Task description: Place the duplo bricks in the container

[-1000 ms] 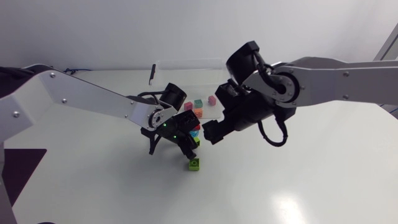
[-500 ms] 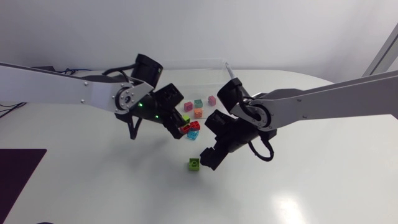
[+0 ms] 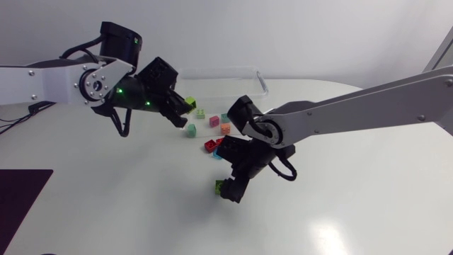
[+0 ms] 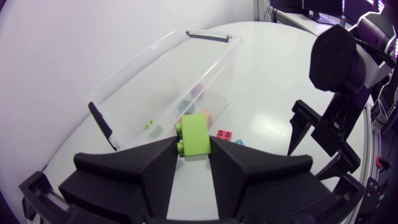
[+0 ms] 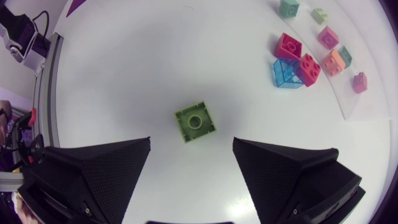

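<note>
The lime brick (image 4: 194,132) is clamped between both fingers of your left tool (image 4: 194,151), held above the tabletop (image 5: 124,74) with the clear container (image 4: 140,67) just ahead, so this looks like the delivery step: carry it over the open rim, then release. A second green brick (image 5: 195,122) lies under your right tool (image 5: 191,144), whose fingers stand spread to either side without touching it; lower and close there. Red bricks (image 5: 289,46), a blue one (image 5: 285,71) and some pastel ones lie loose near the container, close to the right arm's path
</note>
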Robot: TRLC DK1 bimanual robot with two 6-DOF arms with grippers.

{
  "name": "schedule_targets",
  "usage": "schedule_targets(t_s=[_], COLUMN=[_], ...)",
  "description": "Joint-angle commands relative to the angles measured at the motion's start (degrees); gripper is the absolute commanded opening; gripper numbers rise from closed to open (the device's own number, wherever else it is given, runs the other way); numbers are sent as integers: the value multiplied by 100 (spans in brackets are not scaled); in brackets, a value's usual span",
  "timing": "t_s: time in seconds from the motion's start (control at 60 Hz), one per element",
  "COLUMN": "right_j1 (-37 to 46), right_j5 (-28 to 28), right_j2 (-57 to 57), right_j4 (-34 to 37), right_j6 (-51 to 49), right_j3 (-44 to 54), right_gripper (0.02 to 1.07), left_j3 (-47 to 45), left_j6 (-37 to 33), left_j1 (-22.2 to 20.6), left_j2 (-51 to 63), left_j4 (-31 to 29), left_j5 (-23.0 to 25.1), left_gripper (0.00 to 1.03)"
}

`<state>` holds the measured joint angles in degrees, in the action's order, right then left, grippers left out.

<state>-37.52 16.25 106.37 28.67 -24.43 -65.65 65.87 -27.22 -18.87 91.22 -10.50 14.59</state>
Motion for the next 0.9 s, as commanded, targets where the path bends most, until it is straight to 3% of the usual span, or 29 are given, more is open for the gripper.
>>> schedule_targets(t_s=[0.0,0.533,0.883], right_j1=[-54,-300,-397], right_j5=[-69,-588,-649], right_j2=[253,1009,1387], right_j4=[174,974,1581], right_j6=[-247,-651,-783], right_j3=[-212,-1152,-1697], right_gripper=[98,97,78], left_j3=[339,1034,2097], left_j6=[191,516,683], left_j1=[77,358,402], left_j2=[-17,441,1434], left_j4=[66,215,83], left_j5=[62,123,105], left_gripper=[31,31,32])
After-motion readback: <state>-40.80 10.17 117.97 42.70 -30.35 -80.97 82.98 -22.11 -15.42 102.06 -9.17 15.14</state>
